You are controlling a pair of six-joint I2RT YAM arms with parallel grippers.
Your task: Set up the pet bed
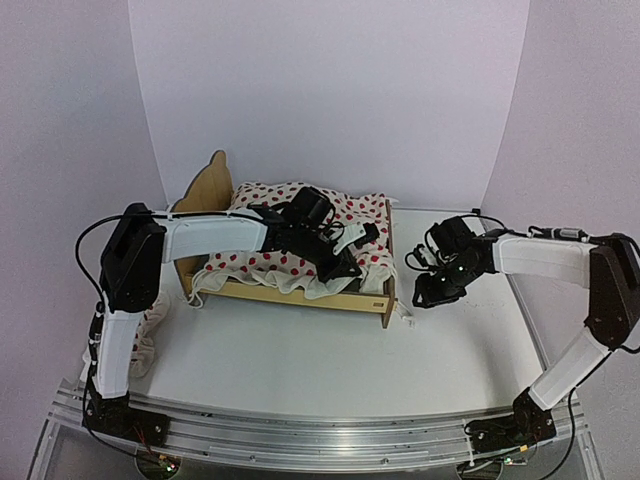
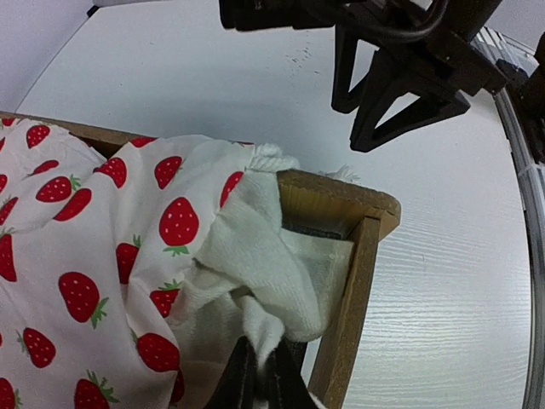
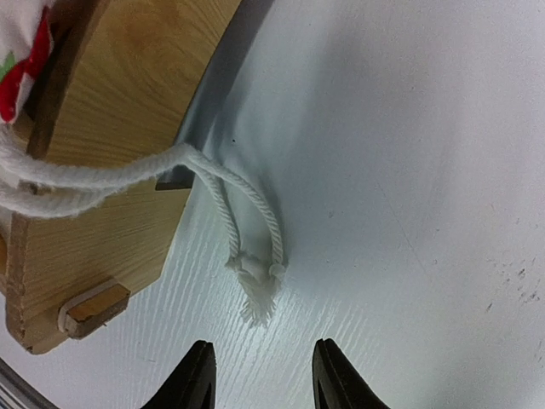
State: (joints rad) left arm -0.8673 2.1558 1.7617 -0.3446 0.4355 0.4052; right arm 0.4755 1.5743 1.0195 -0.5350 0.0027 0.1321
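The bed [image 1: 300,294], mid-frame in the top view, looks light, so the left gripper [image 2: 260,368], pinched on the cloth [image 2: 128,239] at its foot corner, may drag it askew; the right gripper [image 3: 264,383] gapes empty by the cord [image 3: 247,213].

Light plywood pet bed [image 1: 240,290] — upright, scalloped headboard [image 1: 210,185] at left, low footboard [image 1: 388,262] at right

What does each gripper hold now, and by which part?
The left gripper pinches the strawberry blanket by a fold of its white underside; the right gripper holds nothing.
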